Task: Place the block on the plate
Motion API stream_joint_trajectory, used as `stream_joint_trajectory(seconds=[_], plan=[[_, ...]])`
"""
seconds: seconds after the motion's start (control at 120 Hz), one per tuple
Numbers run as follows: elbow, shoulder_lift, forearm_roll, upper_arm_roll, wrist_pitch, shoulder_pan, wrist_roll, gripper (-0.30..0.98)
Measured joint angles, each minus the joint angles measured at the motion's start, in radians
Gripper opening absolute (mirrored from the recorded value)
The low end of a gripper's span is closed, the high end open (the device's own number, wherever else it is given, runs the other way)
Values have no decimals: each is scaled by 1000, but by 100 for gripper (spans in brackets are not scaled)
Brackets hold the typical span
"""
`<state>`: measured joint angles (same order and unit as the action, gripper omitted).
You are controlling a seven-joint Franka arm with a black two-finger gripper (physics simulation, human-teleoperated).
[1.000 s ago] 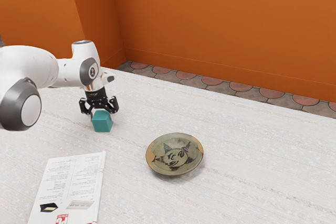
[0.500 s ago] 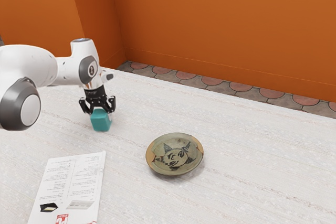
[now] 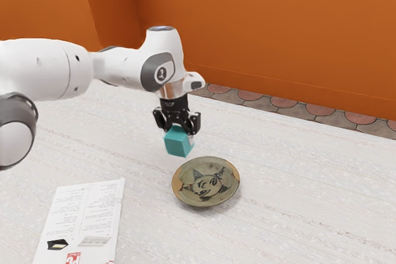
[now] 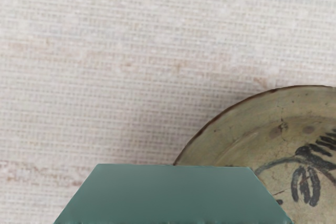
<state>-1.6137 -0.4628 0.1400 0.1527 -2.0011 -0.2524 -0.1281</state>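
Observation:
My black gripper (image 3: 178,133) is shut on the teal block (image 3: 178,143), holding it above the table on the plate's side toward the arm. The round plate (image 3: 207,182), greenish-brown with dark painted marks, lies on the table with nothing on it. In the wrist view the block (image 4: 173,195) is large at the lower edge and overlaps part of the plate's rim (image 4: 231,124). The block's lower corner hangs near the plate's rim in the exterior view; its exact height is hard to tell.
A printed magazine page (image 3: 82,217) lies on the pale table (image 3: 297,196), toward the exterior view's lower left. An orange wall (image 3: 266,29) stands beyond the table's far edge.
My hand has carried the block toward the exterior view's right, from well left of the plate to close by its rim. The plate and the page have stayed put.

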Motion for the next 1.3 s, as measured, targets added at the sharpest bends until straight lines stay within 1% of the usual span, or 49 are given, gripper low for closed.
stream_joint_trajectory(seconds=[0.192,0.292,0.458,0.558,0.642,0.708,0.842,0.892,1.008,1.058,1.125,1.2,1.3], plan=[[-4,-32,7,-27,-8,-60,-36,38],[-18,-33,13,-47,-14,-75,-55,38],[-62,-33,25,-52,-24,-86,-82,38],[-68,-34,30,-52,-32,-86,-94,49],[-69,-30,30,-51,-37,-87,-102,55],[-69,1,27,-51,-36,-87,-106,59],[-76,139,19,-49,10,-87,-114,63],[-64,203,1,-45,63,-86,-112,65],[41,332,-84,-41,201,-81,-63,66],[120,349,-126,-42,265,-78,-41,67],[159,356,-163,-42,330,-78,-15,67],[170,359,-187,-42,382,-78,11,68],[174,359,-202,-42,428,-79,42,68]])
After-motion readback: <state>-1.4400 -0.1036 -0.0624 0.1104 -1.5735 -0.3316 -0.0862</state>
